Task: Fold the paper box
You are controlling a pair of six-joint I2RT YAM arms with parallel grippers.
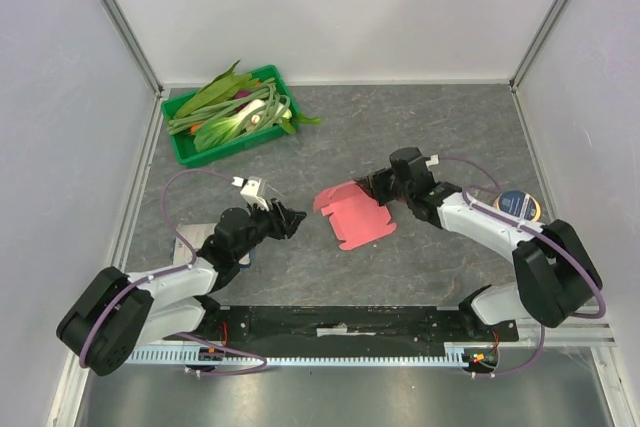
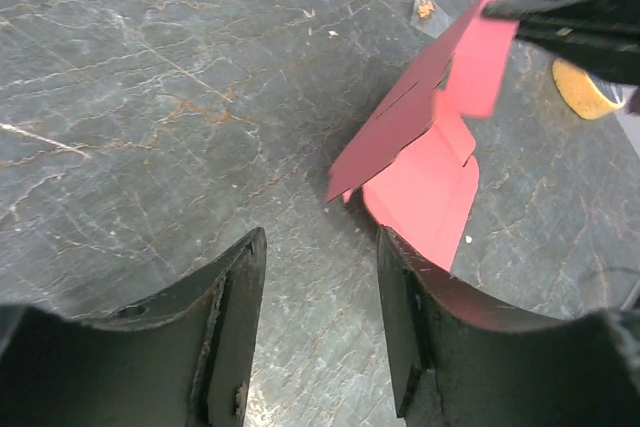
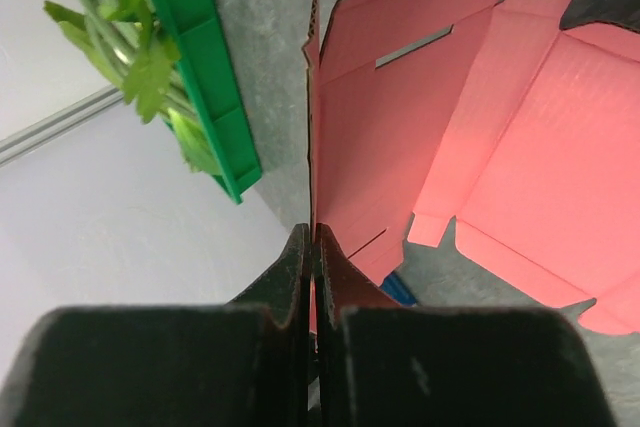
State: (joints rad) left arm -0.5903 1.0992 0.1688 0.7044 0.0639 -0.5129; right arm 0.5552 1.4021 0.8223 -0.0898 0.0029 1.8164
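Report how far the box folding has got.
Done: one panel of the paper box stands lifted off the table. In hand: the right pincer is shut on that panel's edge; the left pincer is open, holding nothing. Left: other flaps lie flat, slot unfilled.

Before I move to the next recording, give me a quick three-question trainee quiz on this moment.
1. True or false: the left gripper is holding the paper box.
2. The right gripper is: A) open above the box; B) shut on a raised flap of the box; C) resting in the tray.
3. Fill in: the tray is coloured ___.
Key: 1 false; 2 B; 3 green.
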